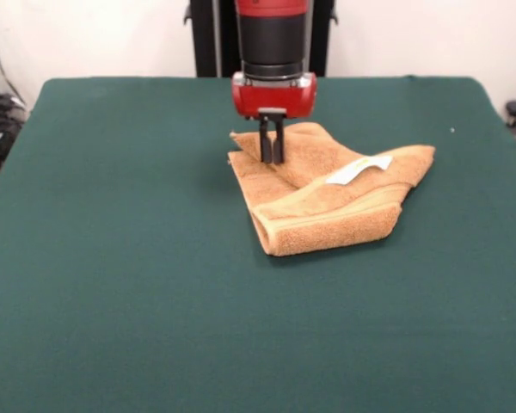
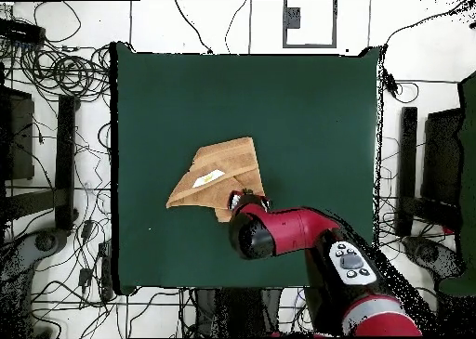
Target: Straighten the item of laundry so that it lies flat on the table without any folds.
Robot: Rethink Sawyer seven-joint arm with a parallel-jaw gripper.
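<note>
The orange-tan towel (image 1: 327,194) lies folded over on itself in a rough triangle near the middle of the green table (image 1: 112,275). Its white label (image 1: 359,169) faces up, and thick folded border bands run along its near edge in the front view. My gripper (image 1: 272,160) comes straight down onto the towel's far left corner in that view, with its fingers close together, pinching the cloth there. In the overhead view the towel (image 2: 216,173) is a triangle with the label (image 2: 207,177) on top. The red arm head (image 2: 253,231) covers the gripper and the towel's corner nearest the robot.
The table (image 2: 307,112) extends well beyond the towel on every side. Cables and stands (image 2: 56,75) lie on the floor around the table, off its edges.
</note>
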